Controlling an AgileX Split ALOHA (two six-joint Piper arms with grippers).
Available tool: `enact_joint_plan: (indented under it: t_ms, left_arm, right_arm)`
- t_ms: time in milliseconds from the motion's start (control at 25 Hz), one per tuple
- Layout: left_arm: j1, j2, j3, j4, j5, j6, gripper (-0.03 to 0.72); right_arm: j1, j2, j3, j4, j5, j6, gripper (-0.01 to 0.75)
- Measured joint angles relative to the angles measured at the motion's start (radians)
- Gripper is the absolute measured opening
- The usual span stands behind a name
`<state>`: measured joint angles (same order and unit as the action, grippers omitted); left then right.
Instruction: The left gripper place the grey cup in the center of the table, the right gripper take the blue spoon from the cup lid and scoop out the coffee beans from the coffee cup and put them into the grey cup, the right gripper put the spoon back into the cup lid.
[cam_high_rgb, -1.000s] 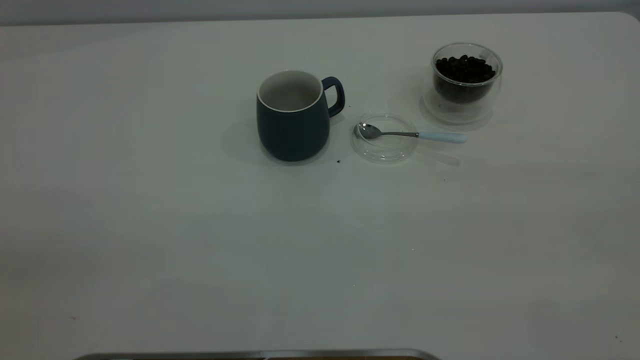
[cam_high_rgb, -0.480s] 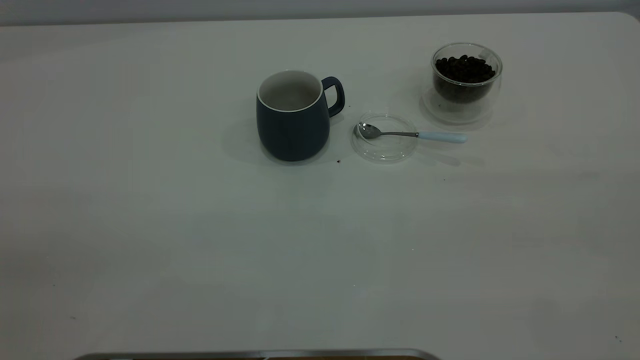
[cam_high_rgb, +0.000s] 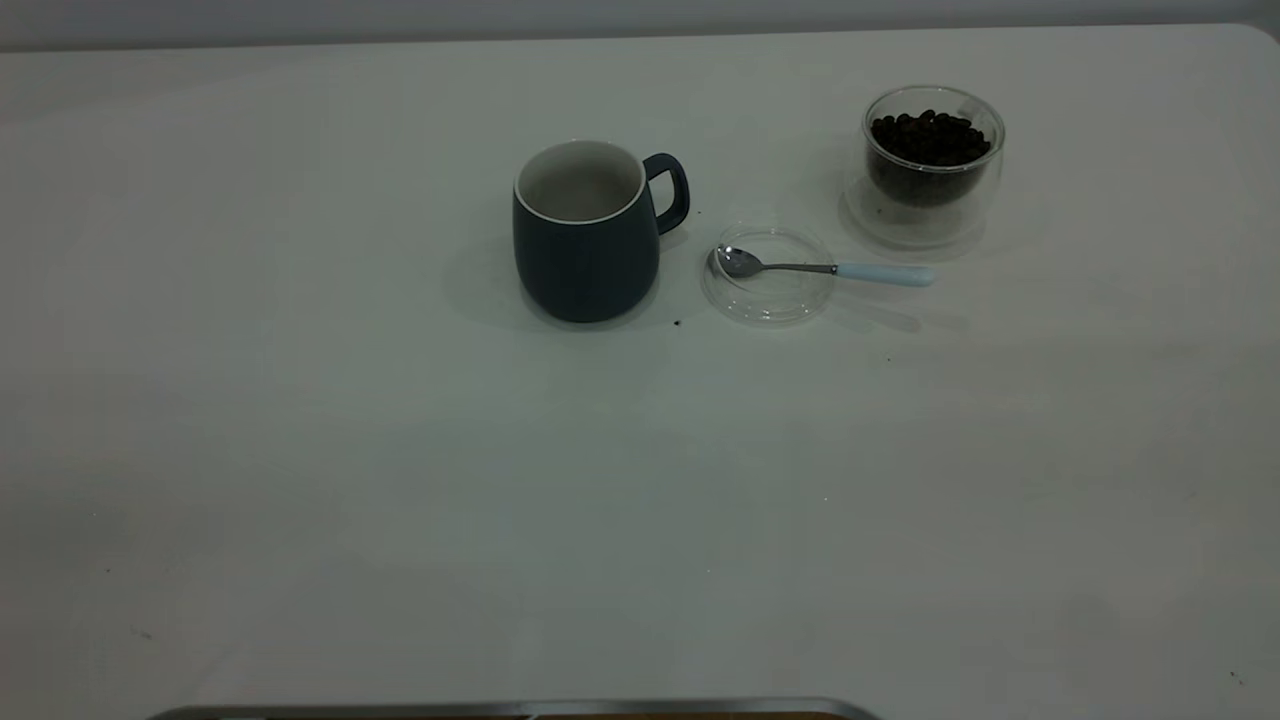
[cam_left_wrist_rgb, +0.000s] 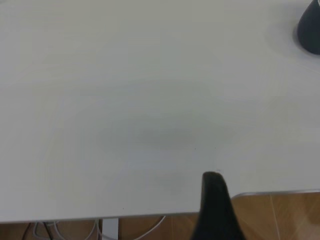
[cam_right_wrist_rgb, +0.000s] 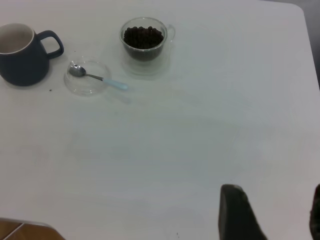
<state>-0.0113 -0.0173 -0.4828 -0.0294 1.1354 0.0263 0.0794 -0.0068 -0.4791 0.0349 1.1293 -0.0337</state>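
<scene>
The grey cup (cam_high_rgb: 585, 240) stands upright near the table's (cam_high_rgb: 400, 480) middle, handle toward the cup lid (cam_high_rgb: 770, 295). The blue spoon (cam_high_rgb: 885, 273) lies with its bowl in the lid and its handle sticking out toward the coffee cup (cam_high_rgb: 932, 215), which holds coffee beans (cam_high_rgb: 930, 140). Neither gripper shows in the exterior view. The right wrist view shows my right gripper (cam_right_wrist_rgb: 275, 210) open and empty, far from the cup (cam_right_wrist_rgb: 20, 62), lid (cam_right_wrist_rgb: 87, 85) and coffee cup (cam_right_wrist_rgb: 144, 52). My left gripper (cam_left_wrist_rgb: 267, 210) shows one finger (cam_left_wrist_rgb: 215, 205) over the table's edge, nothing beside it.
A few tiny dark specks lie on the table near the mug (cam_high_rgb: 677, 323) and below the spoon (cam_high_rgb: 887, 359). The table's edge (cam_left_wrist_rgb: 150, 215) with wooden floor and cables below shows in the left wrist view. A metal rim (cam_high_rgb: 500, 708) runs along the near edge.
</scene>
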Motion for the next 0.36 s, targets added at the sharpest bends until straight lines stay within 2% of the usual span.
enact_joint_plan:
  t_ms: [360]
  left_arm:
    - [0.0,0.0,0.0,0.0,0.0,-0.003,0.592]
  right_arm:
    - [0.0,0.0,0.0,0.0,0.0,-0.001,0.338]
